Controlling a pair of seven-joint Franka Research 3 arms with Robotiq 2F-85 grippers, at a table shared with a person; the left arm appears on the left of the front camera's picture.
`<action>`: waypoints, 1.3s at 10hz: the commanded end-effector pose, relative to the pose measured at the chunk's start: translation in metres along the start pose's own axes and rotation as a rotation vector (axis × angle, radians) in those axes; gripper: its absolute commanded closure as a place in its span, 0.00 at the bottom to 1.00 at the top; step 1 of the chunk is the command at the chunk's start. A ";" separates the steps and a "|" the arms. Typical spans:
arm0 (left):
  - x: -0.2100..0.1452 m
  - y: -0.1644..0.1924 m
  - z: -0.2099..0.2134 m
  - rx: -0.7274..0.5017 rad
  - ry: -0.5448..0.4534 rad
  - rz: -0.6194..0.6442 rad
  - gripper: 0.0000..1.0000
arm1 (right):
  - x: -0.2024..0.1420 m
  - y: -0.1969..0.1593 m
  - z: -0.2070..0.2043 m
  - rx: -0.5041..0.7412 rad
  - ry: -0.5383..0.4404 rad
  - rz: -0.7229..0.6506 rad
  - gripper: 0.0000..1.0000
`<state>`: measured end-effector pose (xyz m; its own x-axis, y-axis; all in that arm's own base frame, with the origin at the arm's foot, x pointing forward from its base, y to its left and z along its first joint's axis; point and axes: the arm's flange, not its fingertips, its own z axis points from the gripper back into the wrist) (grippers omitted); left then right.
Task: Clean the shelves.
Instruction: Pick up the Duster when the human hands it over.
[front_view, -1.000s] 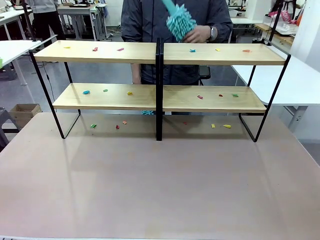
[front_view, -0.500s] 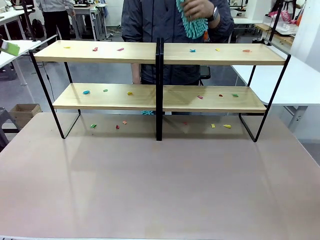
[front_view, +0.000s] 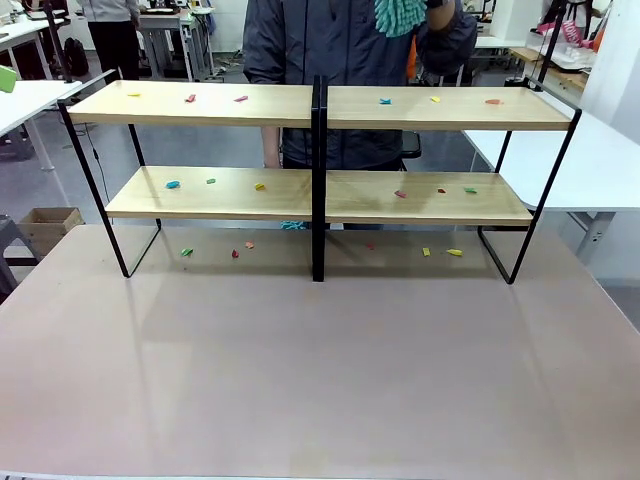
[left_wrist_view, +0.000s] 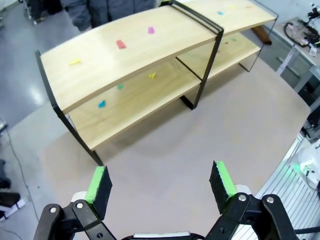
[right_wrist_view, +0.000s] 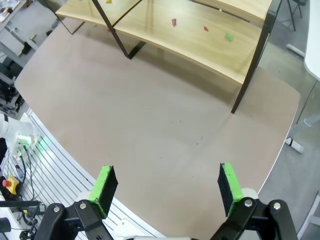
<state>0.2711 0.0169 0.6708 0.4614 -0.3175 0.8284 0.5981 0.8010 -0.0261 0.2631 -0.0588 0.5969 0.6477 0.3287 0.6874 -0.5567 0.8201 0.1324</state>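
From the front, the shelves (front_view: 430, 198) are standing at the far side of the beige tabletop (front_view: 320, 370), with coloured scraps (front_view: 173, 184) lying on the boards. A person (front_view: 320, 40) behind is holding a teal duster (front_view: 398, 15) high.

On the left wrist, the left gripper (left_wrist_view: 159, 175) is hovering with fingers wide apart and the shelves (left_wrist_view: 135, 47) ahead.

On the right wrist, the right gripper (right_wrist_view: 166, 175) is gaping too, with the shelves (right_wrist_view: 200, 40) up top.

The big brown table (front_view: 320, 370) holds the shelves (front_view: 160, 104) at its 12 o'clock end. Little coloured bits (front_view: 384, 101) lie on all four wooden boards (front_view: 230, 195), about three on each. More small scraps (front_view: 187, 252) lie on the table right under the shelves, some toward 11 o'clock and some toward 1 o'clock.
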 end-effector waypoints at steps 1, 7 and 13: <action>-0.008 -0.004 0.001 -0.021 -0.033 -0.024 0.00 | -0.002 -0.004 -0.005 0.040 -0.018 0.030 0.00; -0.004 -0.003 -0.006 -0.025 -0.104 0.017 0.00 | -0.001 -0.003 -0.009 0.042 0.001 0.046 0.00; -0.002 -0.005 -0.001 -0.018 -0.075 -0.009 0.00 | 0.018 0.019 0.034 0.033 -0.116 0.096 0.00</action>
<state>0.2691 0.0138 0.6681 0.4033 -0.2793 0.8714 0.6129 0.7896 -0.0305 0.2493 -0.0560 0.6287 0.5628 0.3502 0.7487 -0.6055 0.7913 0.0851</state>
